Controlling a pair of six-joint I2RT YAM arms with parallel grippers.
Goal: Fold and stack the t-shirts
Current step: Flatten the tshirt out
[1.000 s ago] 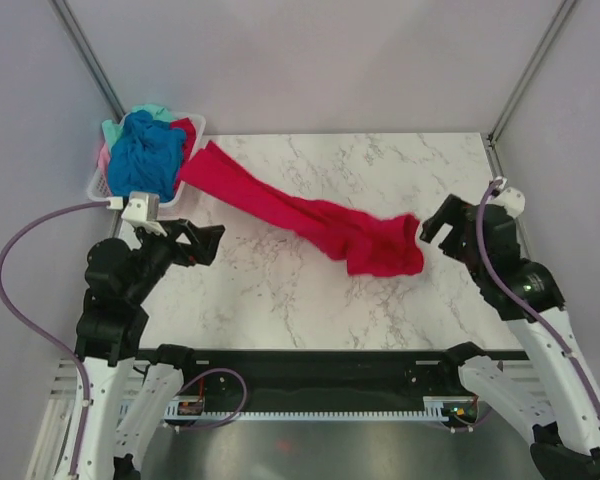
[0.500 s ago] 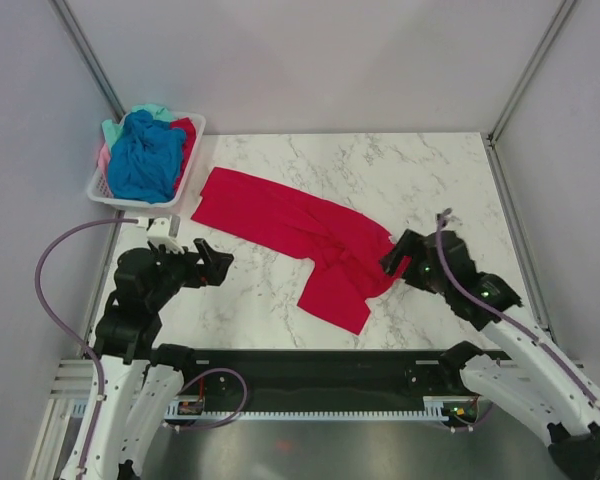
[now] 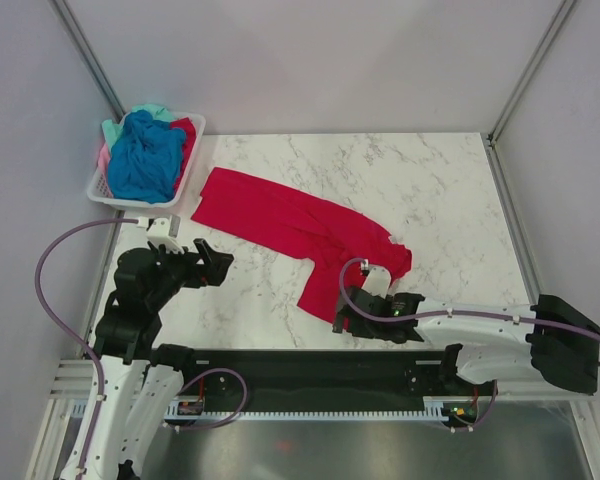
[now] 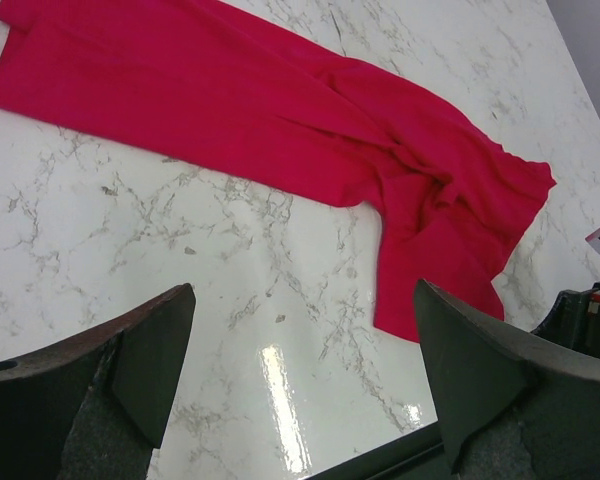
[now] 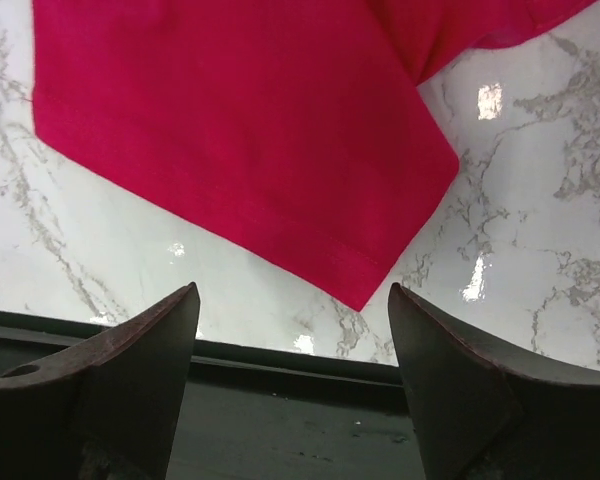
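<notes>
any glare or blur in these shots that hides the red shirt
Left wrist view: a bright glare patch on the marble table, clear of the crimson t-shirt, which looks sharp. Right wrist view: small glints on the marble beside the hem, none on the cloth. Top external view: even soft light, no glare on the shirt.

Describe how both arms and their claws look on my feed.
Both arms are alike: the left arm and right arm have white links with black joint housings, each with a purple cable. The left claw and right claw are black. In the wrist views their fingers show as dark, broad wedges tapering to blunt tips. No markings are readable.
</notes>
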